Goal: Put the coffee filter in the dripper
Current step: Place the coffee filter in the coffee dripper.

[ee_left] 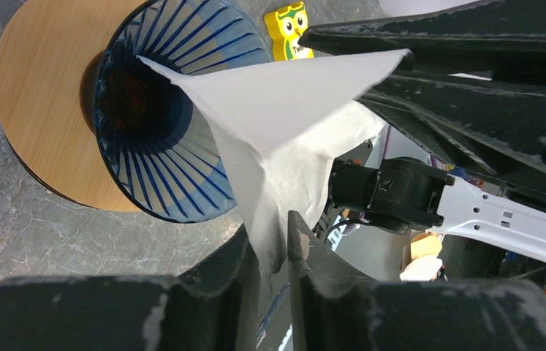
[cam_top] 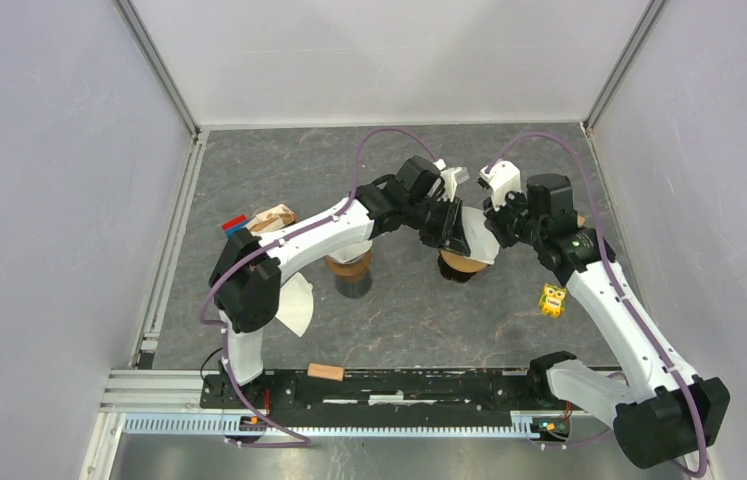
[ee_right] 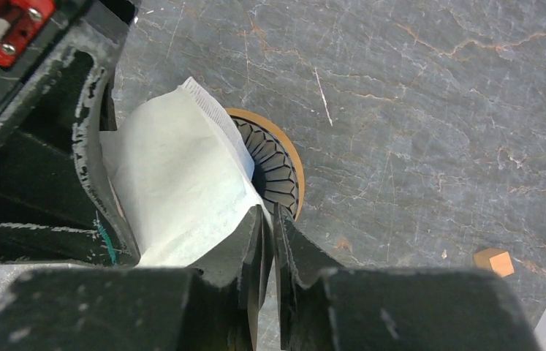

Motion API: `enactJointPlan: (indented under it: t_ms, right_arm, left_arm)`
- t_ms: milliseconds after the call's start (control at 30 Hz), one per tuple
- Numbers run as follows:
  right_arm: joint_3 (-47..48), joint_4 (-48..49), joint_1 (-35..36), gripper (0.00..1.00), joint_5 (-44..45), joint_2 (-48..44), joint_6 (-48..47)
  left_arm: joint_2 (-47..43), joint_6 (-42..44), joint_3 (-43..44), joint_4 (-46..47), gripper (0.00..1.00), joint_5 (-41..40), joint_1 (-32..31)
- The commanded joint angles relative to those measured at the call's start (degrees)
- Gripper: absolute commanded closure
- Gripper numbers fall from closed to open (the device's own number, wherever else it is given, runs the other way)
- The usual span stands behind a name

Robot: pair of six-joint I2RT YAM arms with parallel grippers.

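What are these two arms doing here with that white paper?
Both arms hold one white coffee filter over the blue dripper. The left gripper pinches one edge of it, and the right gripper appears closed on another edge. The filter's tip points into the dripper, but it is not seated yet.

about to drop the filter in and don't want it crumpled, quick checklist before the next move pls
1. coffee filter over the dripper mouth: ok, one corner reaches over the cone.
2. coffee filter seated in the dripper: not ok, it hangs above, mostly folded flat.
3. right pincer on the filter's edge: ok, jaws closed on it.
4. left pincer grip: cannot tell, the paper sits between its fingers but the gap looks slack.
5. dripper upright on its wooden base: ok.
6. owl figure apart from the dripper: ok.
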Motion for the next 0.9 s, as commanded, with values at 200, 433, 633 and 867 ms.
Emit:
enactJointPlan:
  t_ms: [200, 433, 633, 867]
  right_arm:
    - [1.5, 1.4, -0.2, 0.88, 0.3, 2.0, 0.4]
    - [0.8, 2.0, -0.1, 0.89, -0.8, 2.8, 0.6]
    - [-0.3, 3.1, 0.0, 0.85, -2.6, 3.6, 0.6]
    - [-1.0, 3.3, -0.1, 0.69, -2.1, 4.0, 0.1]
  left_arm:
    - [-2.9, 1.9, 3.5, -0.7, 0.60, -3.0, 0.3]
    - [-3.7, 4.5, 4.0, -2.2, 0.57, -6.5, 0.3]
    - [-3.8, 6.5, 5.1, -3.2, 0.58, -7.9, 0.3]
    - [-3.2, 7.3, 5.5, -3.6, 0.67, -8.0, 0.3]
